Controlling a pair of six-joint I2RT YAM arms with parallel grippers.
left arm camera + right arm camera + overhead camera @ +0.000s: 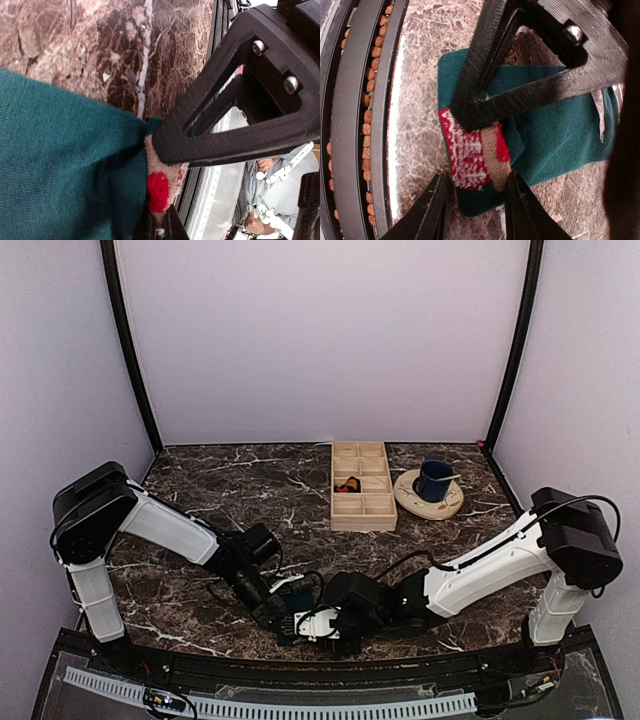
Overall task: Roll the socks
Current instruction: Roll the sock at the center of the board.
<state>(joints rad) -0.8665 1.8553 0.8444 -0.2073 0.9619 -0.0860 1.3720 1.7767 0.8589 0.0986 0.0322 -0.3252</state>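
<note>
left gripper (pixel 157 185) pinched shut on socks (pixel 60 165) edge | right gripper (pixel 472 155) half closed across red argyle fold, not gripped yet | socks at near table (pixel 250 480) edge, under both grippers | soft, light, floppy, likely to unroll; best held at folded end | wooden tray (pixel 363 510), mug (pixel 435 480) well apart, not blocking

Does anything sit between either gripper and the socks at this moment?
Nothing visible does. The left gripper is shut on the edge of the socks, and the right gripper is closing on their folded end directly. The mug and wooden tray stand far back.
</note>
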